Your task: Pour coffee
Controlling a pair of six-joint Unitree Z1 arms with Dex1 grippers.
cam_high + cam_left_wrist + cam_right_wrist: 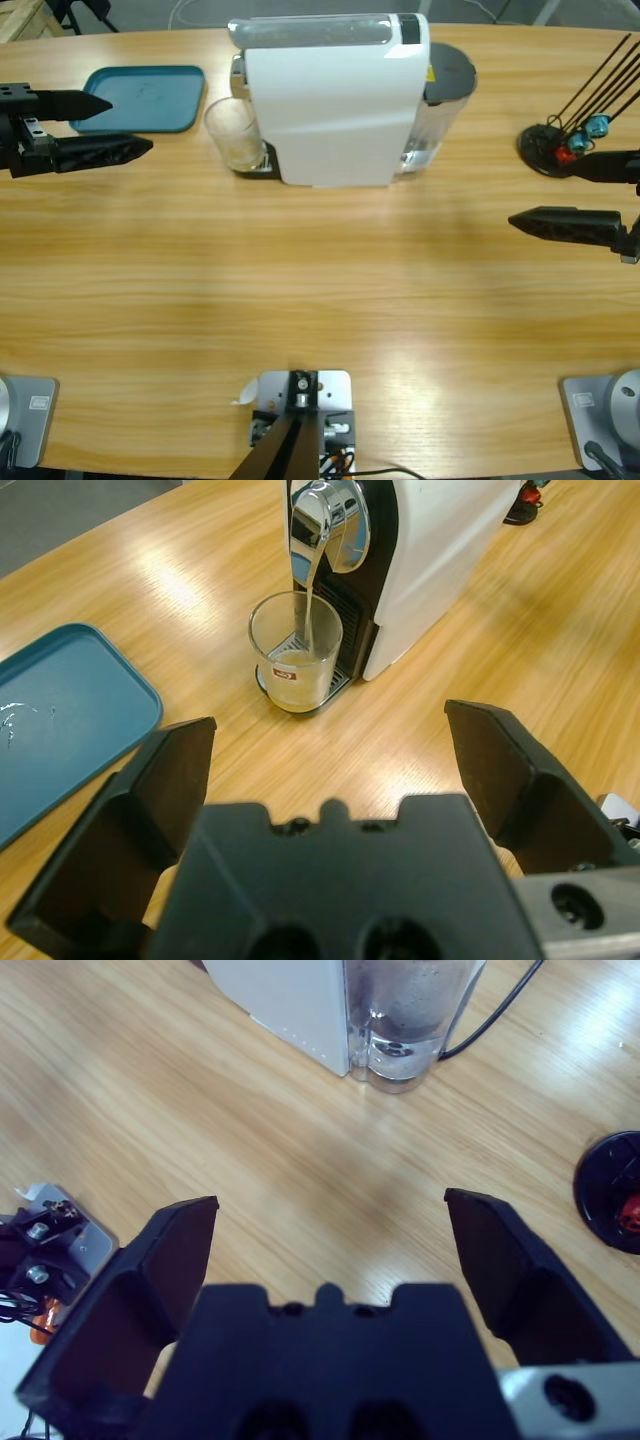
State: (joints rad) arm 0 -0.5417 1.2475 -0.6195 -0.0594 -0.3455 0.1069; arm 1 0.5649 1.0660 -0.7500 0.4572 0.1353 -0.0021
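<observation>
Hovering over bare wood at the table's (320, 300) left edge, the left gripper (100, 128) has its jaws spread, pinching nothing; the right gripper (555, 195) at the right edge is likewise spread and empty. Farther back, a clear glass (295, 650) stands on the white machine's (330, 100) drip tray, under the chrome spout (330, 520). Pale coffee (297, 675) streams into it, forming a shallow layer. The glass carries a small red label, unreadable. A teal tray (145, 98) lies far left, and a black capsule stand (550, 148) far right.

A clear glass (233, 134) stands under the white coffee machine (325, 100), beside a teal tray (145, 98).
</observation>
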